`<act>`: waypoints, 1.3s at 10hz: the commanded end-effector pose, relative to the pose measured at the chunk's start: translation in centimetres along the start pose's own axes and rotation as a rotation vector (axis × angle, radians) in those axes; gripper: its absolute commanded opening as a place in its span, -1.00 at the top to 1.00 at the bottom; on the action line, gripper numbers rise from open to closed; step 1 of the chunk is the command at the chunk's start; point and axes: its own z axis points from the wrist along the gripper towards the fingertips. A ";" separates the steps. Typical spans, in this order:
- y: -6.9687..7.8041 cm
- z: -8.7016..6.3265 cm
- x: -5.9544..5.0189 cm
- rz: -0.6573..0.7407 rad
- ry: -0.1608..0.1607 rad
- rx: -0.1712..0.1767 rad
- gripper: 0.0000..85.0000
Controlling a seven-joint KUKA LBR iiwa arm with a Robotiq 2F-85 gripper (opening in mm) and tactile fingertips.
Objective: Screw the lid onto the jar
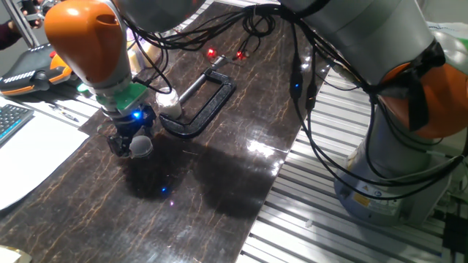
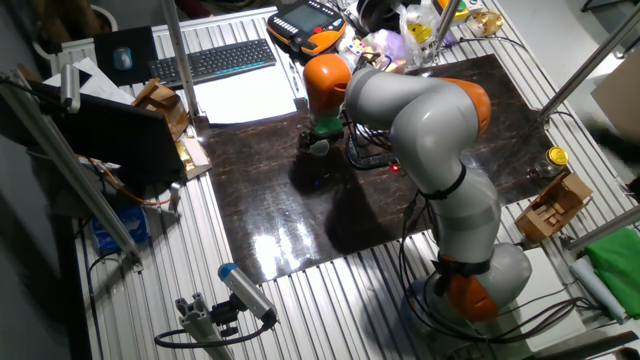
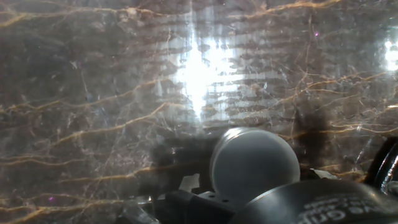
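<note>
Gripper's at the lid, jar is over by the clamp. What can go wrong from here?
1. The lid lies flat on the table, not yet gripped; if picked up tilted, it may meet the jar crooked and cross-thread.
2. The jar stands right against the black C-clamp, so the fingers may bump the clamp while descending or turning.
3. Nothing visibly holds the jar, so it may spin with the lid rather than tighten.

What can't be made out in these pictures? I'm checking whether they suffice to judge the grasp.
- Pincer fingertips: hand view, covered by the lid; open or shut is unclear.
- Jar: one fixed view, partly hidden behind the arm; its mouth is not visible.
- Jar, C-clamp: the other fixed view, blocked by the arm.
- Lid's place at the gripper: the other fixed view, too small.
</note>
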 end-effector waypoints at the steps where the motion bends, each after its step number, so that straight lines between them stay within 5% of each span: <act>1: 0.0 0.1 0.0 -0.002 0.002 -0.001 -1.00; 13: -0.2 1.6 -0.5 -0.023 -0.011 -0.025 -0.94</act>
